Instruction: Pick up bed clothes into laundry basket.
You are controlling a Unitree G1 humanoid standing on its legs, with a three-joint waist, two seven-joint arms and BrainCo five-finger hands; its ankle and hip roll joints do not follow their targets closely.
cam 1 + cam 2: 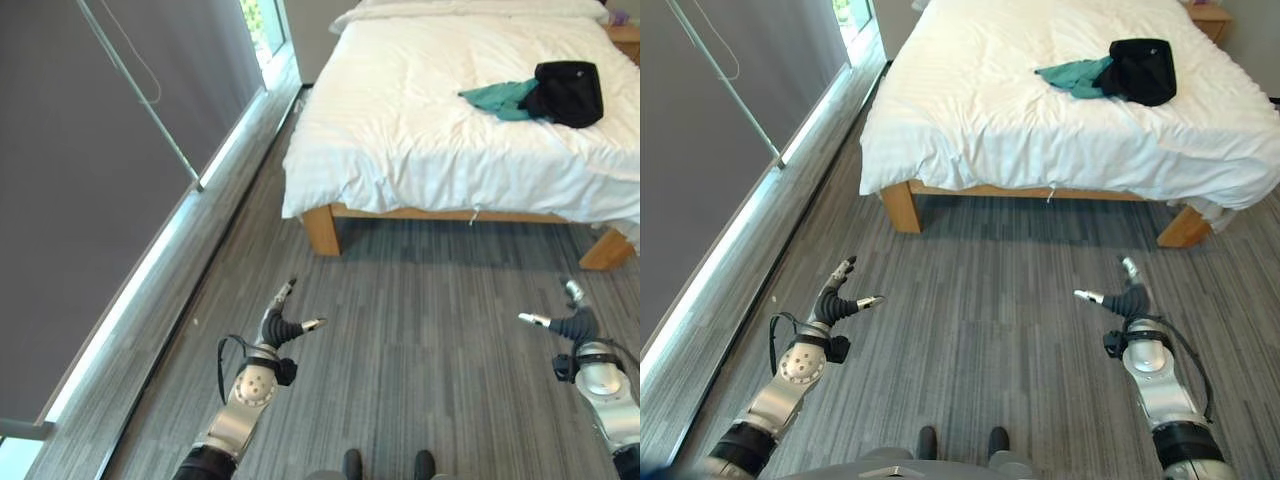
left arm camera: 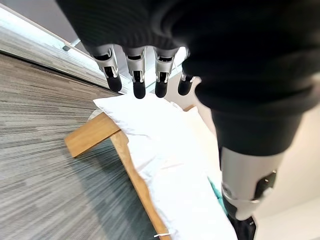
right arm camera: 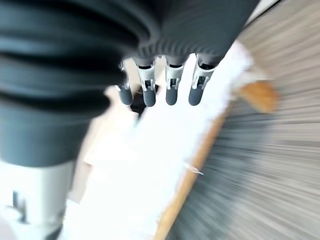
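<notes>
Left hand (image 1: 277, 325): held above the grey floor (image 1: 420, 340), fingers straight and spread, thumb apart, holding nothing. Right hand (image 1: 575, 322): same condition, fingers extended, empty.

Bed (image 1: 400, 130): ahead of both hands, well apart from them, white duvet over wooden legs. The near bed edge runs crosswise to the direction both hands point.

Teal garment (image 1: 500, 97): crumpled on the duvet, well ahead of the right hand and far across from the left hand. Its long axis runs roughly parallel to the near bed edge; its narrow end points toward the left-hand side.

Black garment (image 1: 568, 92): bunched, touching the teal garment on the side nearer the right hand. No clear long axis.
</notes>
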